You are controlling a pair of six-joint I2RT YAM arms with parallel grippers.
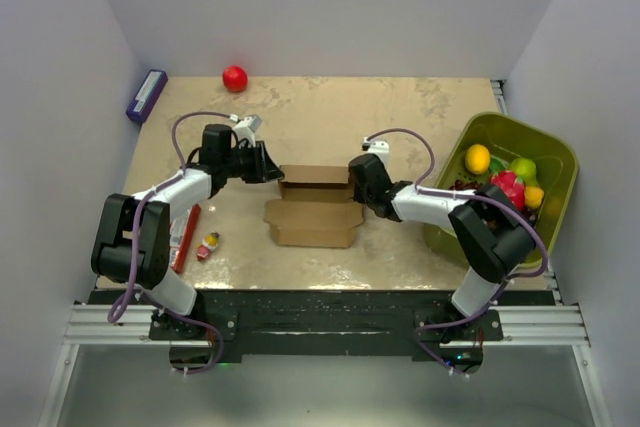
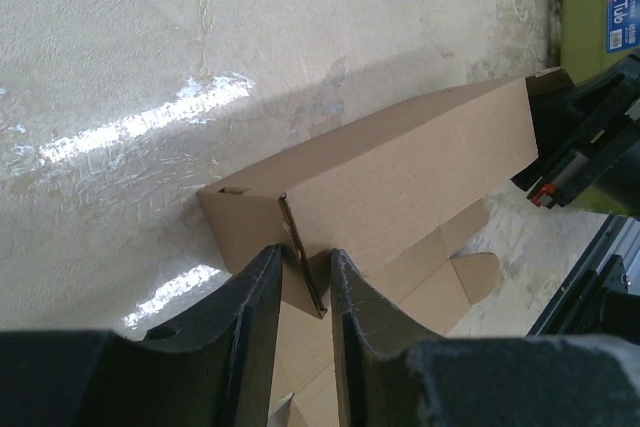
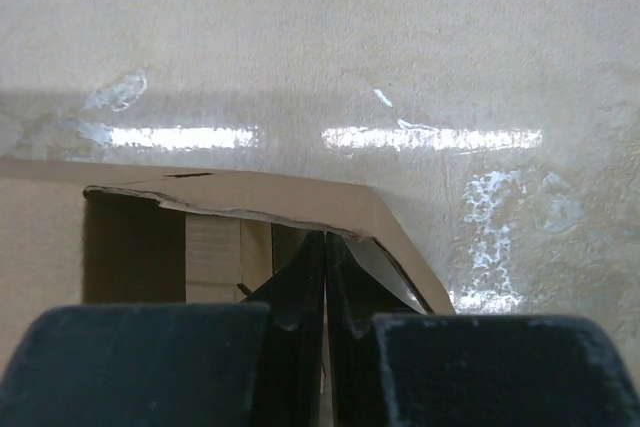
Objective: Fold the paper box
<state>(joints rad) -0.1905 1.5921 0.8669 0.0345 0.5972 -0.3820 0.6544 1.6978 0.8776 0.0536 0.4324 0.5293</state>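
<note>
A mottled beige worktop (image 1: pixel 330 112) sits between pale grey walls. The paper box (image 1: pixel 315 209) lies at its middle, partly formed. Its long body is raised on the far side, and flat flaps spread toward the near edge.

The left arm folds at its elbow by the near left corner, and its forearm reaches up and inward. Its wrist is turned so that the left gripper (image 1: pixel 262 162) meets the box's left end. In the left wrist view the fingers (image 2: pixel 255 317) stand a narrow gap apart, with the upright end flap slanting between them. I cannot tell whether they pinch it.

The right arm bends at its elbow beside the green bin (image 1: pixel 555 162) of toy fruit at the right edge, and its forearm stretches left. The right gripper (image 1: pixel 358 185) is at the box's right end. Its jaws are pressed together, tips at the rim of the open end (image 3: pixel 325 247). Whether cardboard is caught between them is not clear.

A red ball (image 1: pixel 235 78) rests near the far edge. A purple box (image 1: pixel 146 95) lies at the far left corner. A red flat pack (image 1: pixel 186 237) and a small toy (image 1: pixel 208 245) lie near the left arm.
</note>
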